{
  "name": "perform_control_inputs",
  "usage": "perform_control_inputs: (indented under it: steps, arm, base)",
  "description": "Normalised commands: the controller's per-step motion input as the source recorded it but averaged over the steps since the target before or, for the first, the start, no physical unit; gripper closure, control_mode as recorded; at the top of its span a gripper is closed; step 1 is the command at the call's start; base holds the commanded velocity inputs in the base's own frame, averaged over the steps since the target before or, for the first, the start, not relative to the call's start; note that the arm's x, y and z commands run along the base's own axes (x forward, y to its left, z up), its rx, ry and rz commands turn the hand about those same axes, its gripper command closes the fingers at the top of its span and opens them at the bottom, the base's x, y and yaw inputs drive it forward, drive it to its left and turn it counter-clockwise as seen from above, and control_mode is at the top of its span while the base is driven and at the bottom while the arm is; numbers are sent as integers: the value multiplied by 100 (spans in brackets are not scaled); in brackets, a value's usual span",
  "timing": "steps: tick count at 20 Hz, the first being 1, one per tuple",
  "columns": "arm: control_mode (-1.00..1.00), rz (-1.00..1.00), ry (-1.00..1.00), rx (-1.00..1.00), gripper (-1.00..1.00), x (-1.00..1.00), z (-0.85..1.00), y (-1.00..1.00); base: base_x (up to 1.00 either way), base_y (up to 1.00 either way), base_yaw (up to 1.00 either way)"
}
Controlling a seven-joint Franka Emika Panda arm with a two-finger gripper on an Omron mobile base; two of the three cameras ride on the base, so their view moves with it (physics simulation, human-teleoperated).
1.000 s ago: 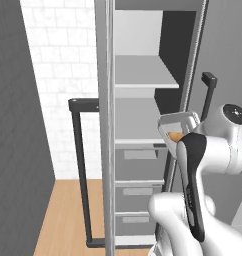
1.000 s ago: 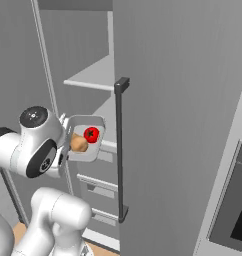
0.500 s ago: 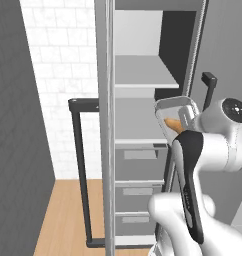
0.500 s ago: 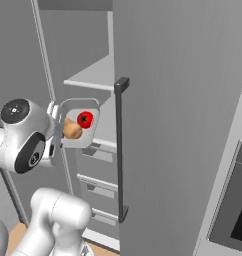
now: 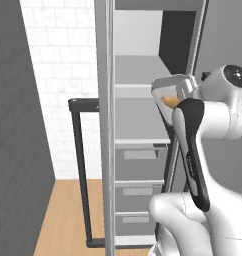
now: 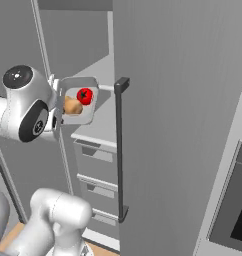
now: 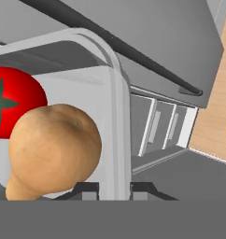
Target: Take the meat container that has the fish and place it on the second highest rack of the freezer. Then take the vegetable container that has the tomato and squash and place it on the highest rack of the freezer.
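My gripper (image 7: pixel 112 189) is shut on the rim of the vegetable container (image 7: pixel 118 112), a clear-grey tray. In it lie the red tomato (image 7: pixel 14 102) and the tan squash (image 7: pixel 54 144). I hold the vegetable container (image 6: pixel 78 100) tilted in the air before the open freezer (image 5: pixel 138 120), about level with the upper light-grey shelf (image 5: pixel 135 75). From the right, the tomato (image 6: pixel 84 95) and squash (image 6: pixel 72 105) show through the tray. From the left, the tray (image 5: pixel 170 90) hides part of the shelves. The meat container and its fish are out of view.
The freezer's open dark door with its black bar handle (image 5: pixel 78 170) stands to the left. Grey drawers (image 5: pixel 138 155) sit under the shelves. A closed grey door with a long black handle (image 6: pixel 120 150) is close on the right, and a black-fronted oven (image 6: pixel 233 210) lies beyond it.
The arm has lifted the vegetable container from the height of the lower shelf up to the upper shelf. The grip has stayed shut on it.
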Motion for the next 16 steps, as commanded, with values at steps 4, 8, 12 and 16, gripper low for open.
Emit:
perform_control_inputs:
  steps: [4,8,12,16]
  arm:
    - [-100,4,0,0,100,66,12,7]
    - [-100,0,0,-1,100,72,6,6]
    - [-100,0,0,-4,100,77,0,0]
    - [-100,0,0,-1,100,78,16,0]
  base:
    - [0,0,0]
    - [0,0,0]
    - [0,0,0]
    - [0,0,0]
